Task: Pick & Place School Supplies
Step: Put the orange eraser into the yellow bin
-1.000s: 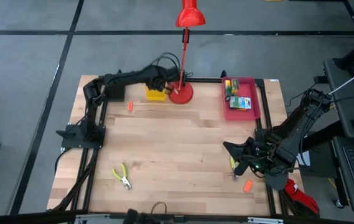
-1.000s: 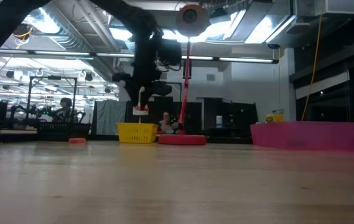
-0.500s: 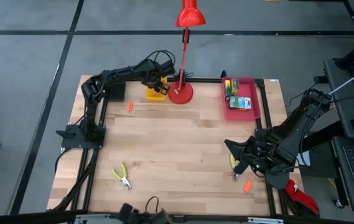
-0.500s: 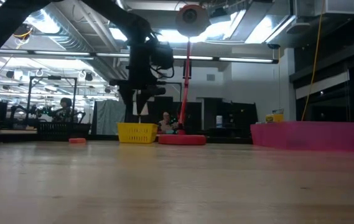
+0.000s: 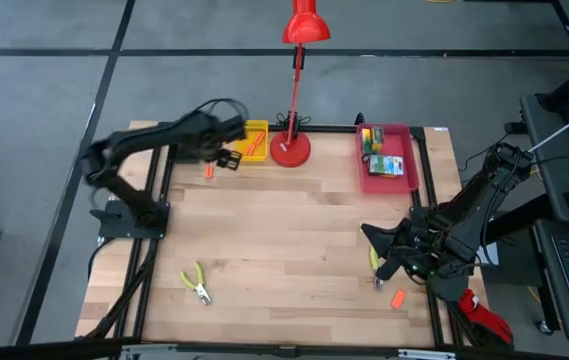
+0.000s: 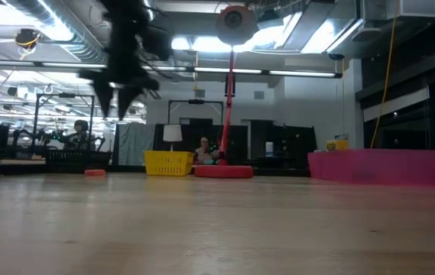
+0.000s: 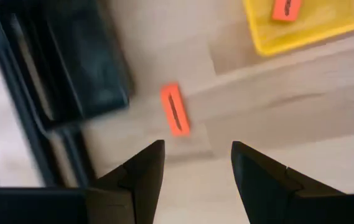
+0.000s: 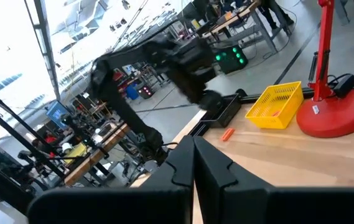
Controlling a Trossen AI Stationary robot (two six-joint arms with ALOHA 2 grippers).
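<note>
High view: the left claw [image 5: 226, 157] hangs over the far left of the wooden desk [image 5: 284, 250], between the yellow tray [image 5: 253, 141] and a loose orange piece [image 5: 208, 172]; it is blurred. A second orange piece [image 5: 255, 143] lies inside the yellow tray. Two crayon boxes [image 5: 385, 166] lie in the pink tray [image 5: 411, 160] beside the red desk lamp [image 5: 294, 100]. One pair of lime-handled pliers [image 5: 196, 283] lies near the left front. The right claw [image 5: 376, 247] hangs high at the right front, half covering a second pair of pliers [image 5: 374, 263], with a third orange piece [image 5: 398, 298] just beyond it.

Low view: the left arm is a dark smear high above the desk; the yellow tray and lamp base stand far off, and the pink tray is near the right edge.

Left wrist view: the left claw [image 7: 194, 171] stands part open and empty above the loose orange piece [image 7: 174, 109]; the yellow tray [image 7: 301, 31] is cut off at the frame edge, as is the orange piece [image 7: 286, 9] in it.

Right wrist view: the right claw [image 8: 194, 168] is pressed narrow, fingers together; whether anything is between them is hidden.
</note>
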